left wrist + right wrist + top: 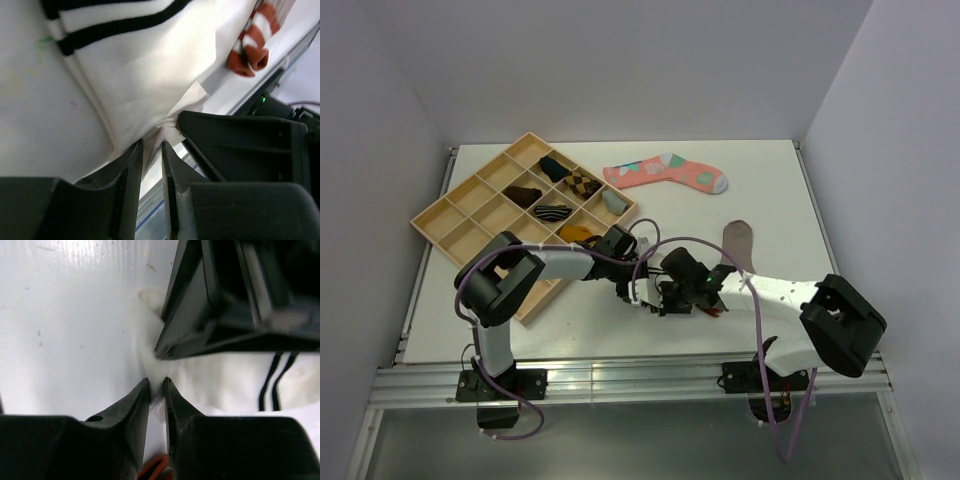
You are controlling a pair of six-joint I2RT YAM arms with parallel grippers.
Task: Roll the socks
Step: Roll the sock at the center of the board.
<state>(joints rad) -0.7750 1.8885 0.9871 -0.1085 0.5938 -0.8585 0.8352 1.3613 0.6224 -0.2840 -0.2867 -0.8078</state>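
At the front centre of the table (pixel 770 200), both arms meet tip to tip over the white sock (pixel 150 65), dark-striped cuff on the far side from the fingers. left gripper (pixel 152 150): jaws a narrow slit apart, puckered sock edge running into it, can't tell if it's clamped. right gripper (pixel 156 387): same narrow slit, white fabric at the tips, grip unclear too. brown sock (pixel 738 245) just beside, red-striped cuff next to the white one

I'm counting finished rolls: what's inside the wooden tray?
Six sock bundles, one per compartment of the wooden tray: navy bundle, argyle bundle, grey-blue bundle, dark brown bundle, striped bundle, orange bundle. The left arm covers the tray's near corner; anything there is hidden.
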